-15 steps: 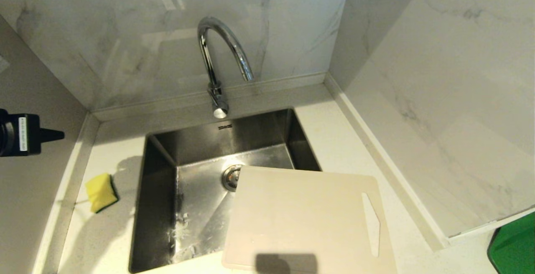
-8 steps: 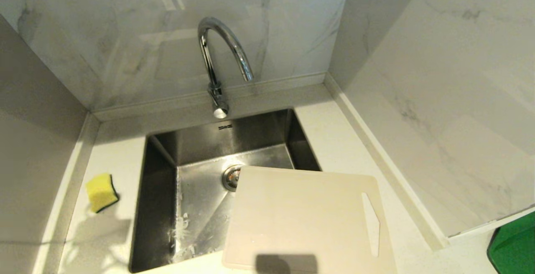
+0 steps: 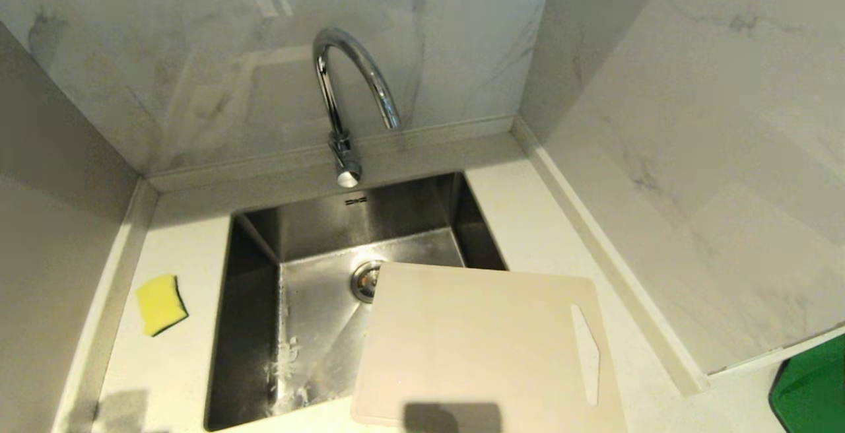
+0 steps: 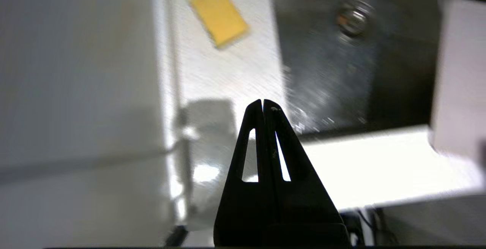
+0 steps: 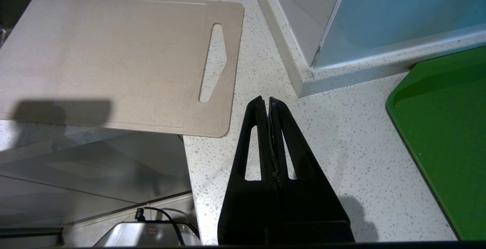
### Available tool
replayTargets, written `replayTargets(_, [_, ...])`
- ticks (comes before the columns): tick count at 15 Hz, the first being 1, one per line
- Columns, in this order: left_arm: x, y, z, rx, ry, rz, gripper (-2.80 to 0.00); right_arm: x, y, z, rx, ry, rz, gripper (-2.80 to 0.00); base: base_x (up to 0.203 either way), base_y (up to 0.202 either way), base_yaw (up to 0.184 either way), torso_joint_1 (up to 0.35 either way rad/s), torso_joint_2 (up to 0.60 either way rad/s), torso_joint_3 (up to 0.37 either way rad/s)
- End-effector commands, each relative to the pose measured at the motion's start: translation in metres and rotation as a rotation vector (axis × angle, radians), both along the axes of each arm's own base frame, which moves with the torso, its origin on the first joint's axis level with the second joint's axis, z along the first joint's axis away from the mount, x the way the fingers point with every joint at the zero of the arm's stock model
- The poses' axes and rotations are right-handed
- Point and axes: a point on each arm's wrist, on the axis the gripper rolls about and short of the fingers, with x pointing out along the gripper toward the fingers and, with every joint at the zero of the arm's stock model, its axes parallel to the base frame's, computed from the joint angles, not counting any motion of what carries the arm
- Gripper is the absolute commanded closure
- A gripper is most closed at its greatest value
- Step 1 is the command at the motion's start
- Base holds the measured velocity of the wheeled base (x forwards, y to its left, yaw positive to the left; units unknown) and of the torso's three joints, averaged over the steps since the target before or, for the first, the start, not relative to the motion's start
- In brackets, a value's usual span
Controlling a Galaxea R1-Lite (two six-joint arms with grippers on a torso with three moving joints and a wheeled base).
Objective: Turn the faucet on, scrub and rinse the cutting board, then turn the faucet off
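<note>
The chrome gooseneck faucet (image 3: 350, 99) rises behind the steel sink (image 3: 254, 327), and no water shows at its spout. The cream cutting board (image 3: 475, 347) lies flat, half over the sink's front right corner and half on the counter, slot handle to the right; it also shows at the upper left of the right wrist view as the cutting board (image 5: 114, 59). Neither arm appears in the head view. My left gripper (image 4: 263, 101) is shut and empty, held near the counter's front left edge. My right gripper (image 5: 264, 99) is shut and empty, above the counter beside the board's near right corner.
A yellow-and-green sponge (image 3: 160, 304) lies on the counter left of the sink, seen also as the sponge (image 4: 218, 11). A green tray (image 5: 444, 127) sits at the far right. Marble walls close the left, back and right sides.
The left arm has drawn back out of the head view's left edge; its shadow slid down the counter toward the front. The board, sponge and faucet stay put.
</note>
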Motion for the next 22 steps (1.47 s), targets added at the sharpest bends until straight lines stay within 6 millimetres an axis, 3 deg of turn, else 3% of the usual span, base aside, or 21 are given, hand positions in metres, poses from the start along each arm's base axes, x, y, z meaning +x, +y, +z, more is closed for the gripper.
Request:
replayTargets(1, [-0.028,-0.002,-0.036,-0.002,-0.055,-0.078,0.00,0.000,0.000,0.000,0.000,0.001,-0.002,0.00,0.000,0.000,0.000,0.000,0.00,0.000])
replayTargets(3, [-0.036,-0.002,-0.056,0.014,-0.045,-0.095,0.00,0.000,0.000,0.000,0.000,0.001,0.001,0.00,0.000,0.000,0.000,0.000,0.00,0.000])
replayTargets(9, [-0.043,-0.003,-0.083,0.068,-0.037,-0.108,0.00,0.000,0.000,0.000,0.000,0.001,-0.002,0.00,0.000,0.000,0.000,0.000,0.00,0.000])
replayTargets(16, [-0.061,-0.001,-0.094,0.100,-0.219,-0.041,0.00,0.000,0.000,0.000,0.000,0.001,0.000,0.00,0.000,0.000,0.000,0.000,0.00,0.000])
replayTargets(22, [-0.065,-0.001,-0.096,0.081,-0.269,-0.032,0.00,0.000,0.000,0.000,0.000,0.001,0.001,0.00,0.000,0.000,0.000,0.000,0.00,0.000])
